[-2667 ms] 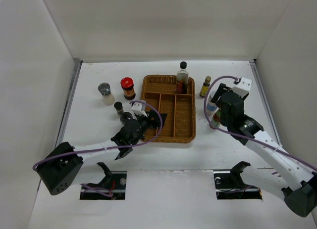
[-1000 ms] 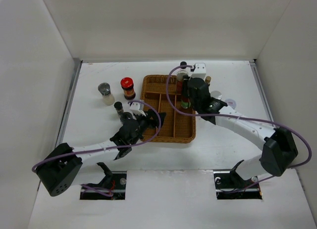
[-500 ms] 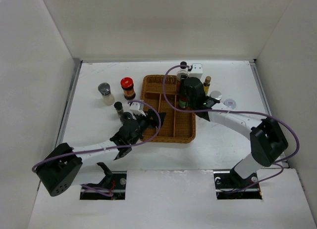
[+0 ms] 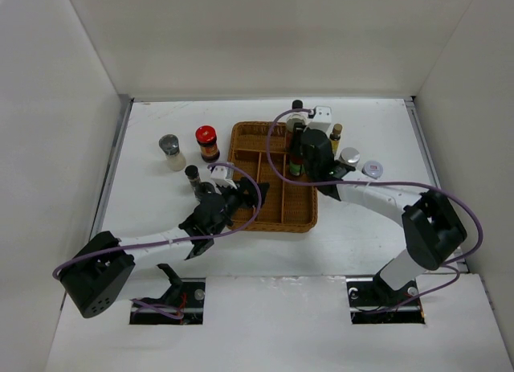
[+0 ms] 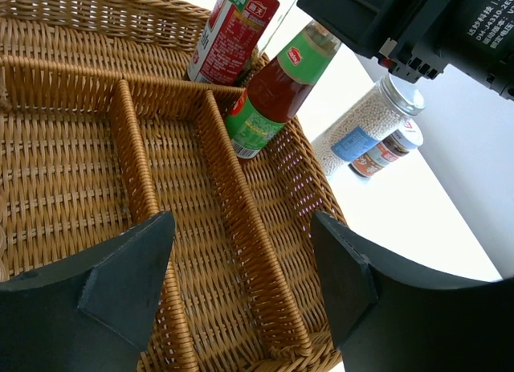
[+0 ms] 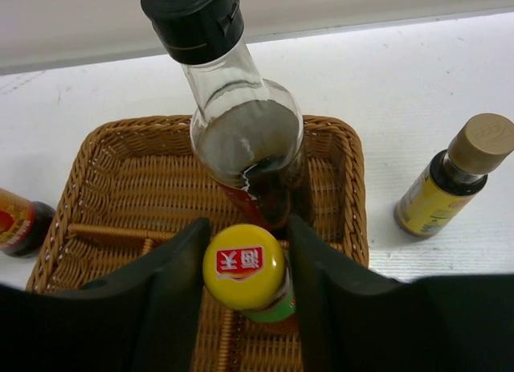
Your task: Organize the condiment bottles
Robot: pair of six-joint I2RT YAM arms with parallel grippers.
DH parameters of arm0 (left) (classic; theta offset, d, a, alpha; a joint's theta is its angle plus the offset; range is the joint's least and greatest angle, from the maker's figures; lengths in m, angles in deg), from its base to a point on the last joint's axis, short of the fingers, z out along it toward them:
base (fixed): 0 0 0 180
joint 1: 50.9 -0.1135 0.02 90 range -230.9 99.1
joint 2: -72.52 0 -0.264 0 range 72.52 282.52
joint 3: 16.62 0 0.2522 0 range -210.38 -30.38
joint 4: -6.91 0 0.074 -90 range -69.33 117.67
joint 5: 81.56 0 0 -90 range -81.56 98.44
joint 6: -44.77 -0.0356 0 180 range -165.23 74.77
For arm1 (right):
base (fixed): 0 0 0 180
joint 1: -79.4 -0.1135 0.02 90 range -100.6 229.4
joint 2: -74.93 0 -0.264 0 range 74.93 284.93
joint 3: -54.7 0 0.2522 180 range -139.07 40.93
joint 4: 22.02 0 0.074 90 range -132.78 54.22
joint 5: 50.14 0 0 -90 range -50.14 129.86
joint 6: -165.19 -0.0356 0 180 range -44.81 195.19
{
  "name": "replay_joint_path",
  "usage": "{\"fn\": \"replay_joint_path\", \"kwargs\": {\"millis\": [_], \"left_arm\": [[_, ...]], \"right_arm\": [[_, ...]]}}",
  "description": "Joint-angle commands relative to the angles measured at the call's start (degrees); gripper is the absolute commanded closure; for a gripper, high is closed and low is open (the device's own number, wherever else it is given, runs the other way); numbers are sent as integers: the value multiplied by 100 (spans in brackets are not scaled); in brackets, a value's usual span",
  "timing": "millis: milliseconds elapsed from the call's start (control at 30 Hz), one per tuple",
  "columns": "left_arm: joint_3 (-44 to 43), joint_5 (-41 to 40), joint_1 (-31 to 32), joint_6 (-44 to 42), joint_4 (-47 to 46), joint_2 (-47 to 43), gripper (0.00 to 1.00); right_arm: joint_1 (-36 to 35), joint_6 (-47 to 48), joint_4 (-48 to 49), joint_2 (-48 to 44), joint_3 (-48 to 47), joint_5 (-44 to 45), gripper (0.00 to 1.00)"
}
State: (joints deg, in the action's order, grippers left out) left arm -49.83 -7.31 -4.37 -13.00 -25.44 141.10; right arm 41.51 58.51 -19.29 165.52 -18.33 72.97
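My right gripper is opening around a yellow-capped red sauce bottle. The bottle stands upright in the right-hand compartment of the wicker tray. Just behind it in the tray stands a black-capped clear bottle. My left gripper hangs open over the tray's left side, holding nothing. On the table left of the tray are a red-lidded dark jar, a silver-capped shaker and a small dark-capped bottle.
Right of the tray stand a slim tan-capped yellow bottle, a silver-capped shaker and a small jar. White walls close in the table on three sides.
The right arm carried the yellow-capped bottle from the right of the table into the tray and has settled it beside the black-capped bottle. The left arm has stayed still.
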Motion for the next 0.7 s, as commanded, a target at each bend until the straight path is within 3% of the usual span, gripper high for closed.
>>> {"fn": "replay_joint_path", "kwargs": {"millis": [0, 133, 367, 433, 500, 533, 600, 667], "left_arm": [[2, 72, 27, 12, -329, -55, 33], [2, 89, 1, 29, -329, -20, 33], [2, 89, 19, 12, -311, -72, 33], [10, 54, 54, -15, -320, -125, 33], [19, 63, 10, 11, -320, -90, 33], [11, 80, 10, 29, -303, -81, 33], [2, 72, 63, -6, -320, -81, 33], [-16, 54, 80, -6, -329, -20, 33]], "right_arm": [[5, -238, 495, -295, 64, 47, 46], [5, -186, 425, -611, 64, 56, 33], [75, -124, 153, -1533, 309, 29, 24], [233, -142, 92, -1833, 547, 47, 38], [549, -282, -154, -2114, 810, 56, 63], [707, -396, -338, -2237, 924, 56, 70], [1032, -572, -724, -2405, 1074, 56, 70], [1279, -616, -1102, -2388, 1119, 56, 58]]}}
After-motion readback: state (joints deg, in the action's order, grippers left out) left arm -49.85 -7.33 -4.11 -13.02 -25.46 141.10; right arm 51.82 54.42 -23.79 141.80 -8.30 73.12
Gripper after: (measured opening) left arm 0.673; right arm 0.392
